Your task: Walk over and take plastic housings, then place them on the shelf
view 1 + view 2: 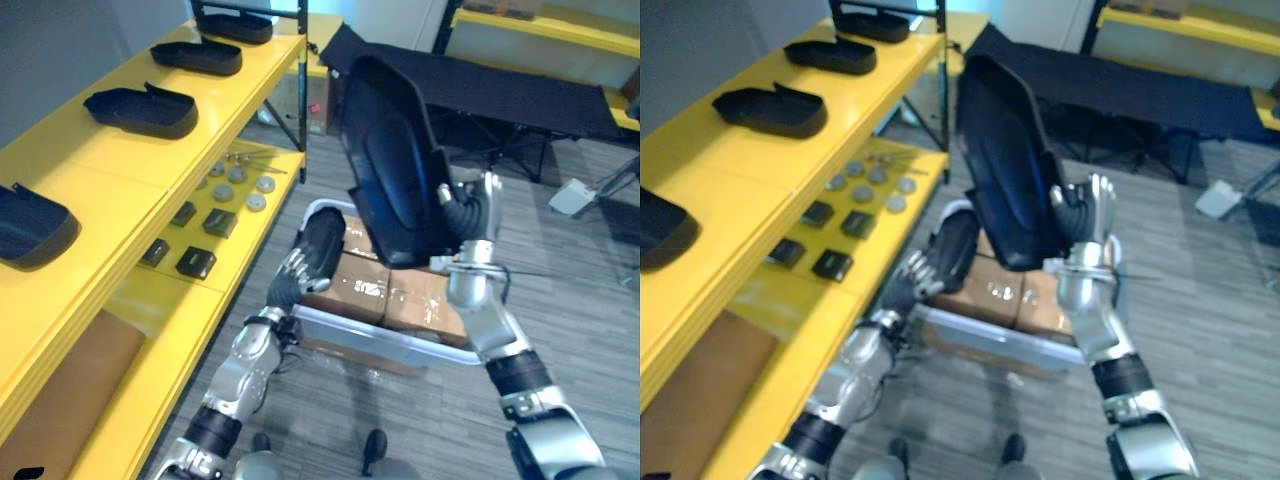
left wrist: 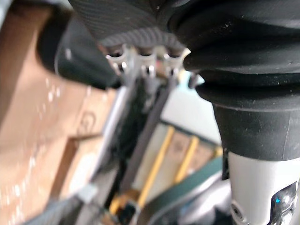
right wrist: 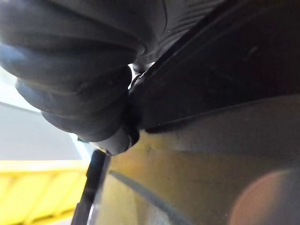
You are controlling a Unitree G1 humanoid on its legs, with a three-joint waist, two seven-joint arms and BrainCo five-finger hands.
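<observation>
Yellow shelf (image 1: pixel 110 190) at 9 o'clock, with black shelved housings (image 1: pixel 142 110) lined along its top tier.
One large plastic housing (image 1: pixel 395 165) is held upright near centre, its edge pinched at 4 o'clock by the right hand (image 1: pixel 470 215). The left hand (image 1: pixel 320 247), fingers relaxed, is seen at its 7 o'clock, above cardboard boxes (image 1: pixel 390 295).

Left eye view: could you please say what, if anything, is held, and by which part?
A black housing, by its lower end: right robot hand at the lower right edge.
</observation>
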